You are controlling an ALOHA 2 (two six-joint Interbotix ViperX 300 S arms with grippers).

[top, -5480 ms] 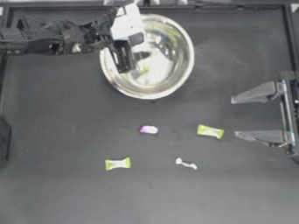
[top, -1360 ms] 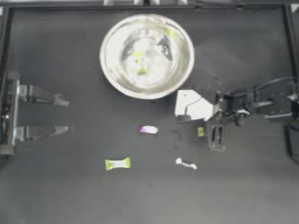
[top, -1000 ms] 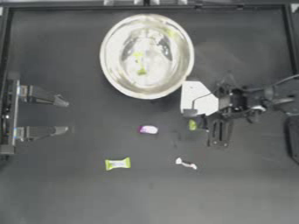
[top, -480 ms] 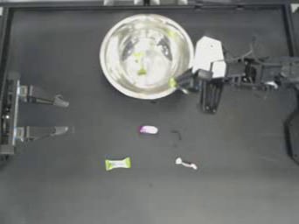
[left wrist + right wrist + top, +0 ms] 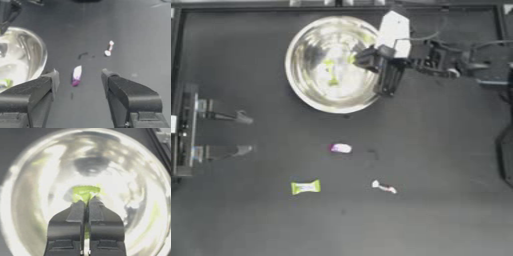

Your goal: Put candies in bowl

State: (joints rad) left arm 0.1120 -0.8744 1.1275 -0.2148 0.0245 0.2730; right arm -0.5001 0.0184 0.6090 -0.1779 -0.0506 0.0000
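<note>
Over the bowl [image 5: 314, 90], the right gripper [image 5: 86, 202] pinches a yellow-green candy [image 5: 85, 191], poised for dropping; left gripper [image 5: 78, 81] waits open.

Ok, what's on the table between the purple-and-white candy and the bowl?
Nothing: in the top view the dark table is bare from the purple-and-white candy up to the bowl rim. The left wrist view shows the same gap.
</note>
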